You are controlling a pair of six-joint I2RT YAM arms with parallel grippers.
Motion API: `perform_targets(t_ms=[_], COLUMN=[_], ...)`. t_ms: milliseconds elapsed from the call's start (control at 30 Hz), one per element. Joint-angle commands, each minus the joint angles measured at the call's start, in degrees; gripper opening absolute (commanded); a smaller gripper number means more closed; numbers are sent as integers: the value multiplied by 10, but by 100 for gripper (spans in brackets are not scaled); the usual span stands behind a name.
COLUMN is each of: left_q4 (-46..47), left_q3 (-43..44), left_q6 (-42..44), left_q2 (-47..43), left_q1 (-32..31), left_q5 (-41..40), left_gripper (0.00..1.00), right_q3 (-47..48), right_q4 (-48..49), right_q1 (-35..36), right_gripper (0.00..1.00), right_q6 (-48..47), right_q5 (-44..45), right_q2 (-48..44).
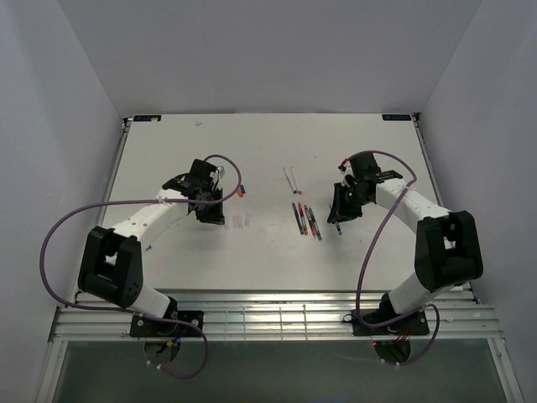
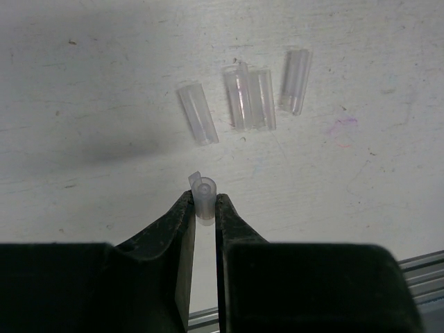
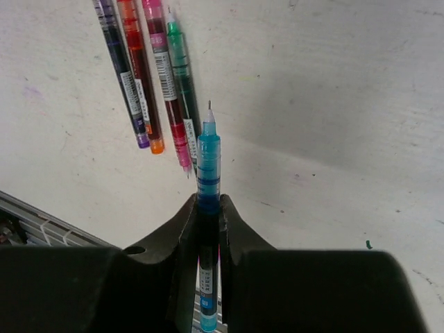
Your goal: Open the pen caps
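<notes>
While left gripper (image 2: 205, 207) clamps clear cap (image 2: 205, 189), right gripper (image 3: 208, 205) grips uncapped blue pen (image 3: 208, 156); four loose caps (image 2: 243, 97), four bare pens (image 3: 149, 76) lie upper frame; nearly done.

**Right wrist view:** the lower barrel of the blue pen (image 3: 208, 156) is visible between the fingers of the right gripper (image 3: 208, 202). Three of the four pens (image 3: 166, 90) lying beyond it are cut off by the top edge, so their far ends cannot be seen.

**Left wrist view:** the base of the clear cap (image 2: 204, 193) is visible between the fingers of the left gripper (image 2: 204, 202).

**Top view:** the loose caps (image 1: 243, 222) show only as a faint smudge, too small to count.
</notes>
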Motion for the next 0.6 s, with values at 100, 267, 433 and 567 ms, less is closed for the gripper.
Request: perform_targets(t_ms=[100,267,433,567], left_q4=[29,42,57,61], left_q3=[2,-3,-3,2], left_q6=[38,38,37,35], left_q2=[30,58,83,100], left_q1=[4,13,33,39], left_q5=[-1,9,14,21], left_gripper=[3,10,14,17], right_q3=[43,39,46,58], right_q4=[-16,-14,-12,-11], right_q1=[-24,-32,-32,-32], right_gripper=[8,8,9,11], right_q6=[-53,-59,-59,-59], right_q5=[14,-11,-35,-49], right_q2=[40,65,89,100])
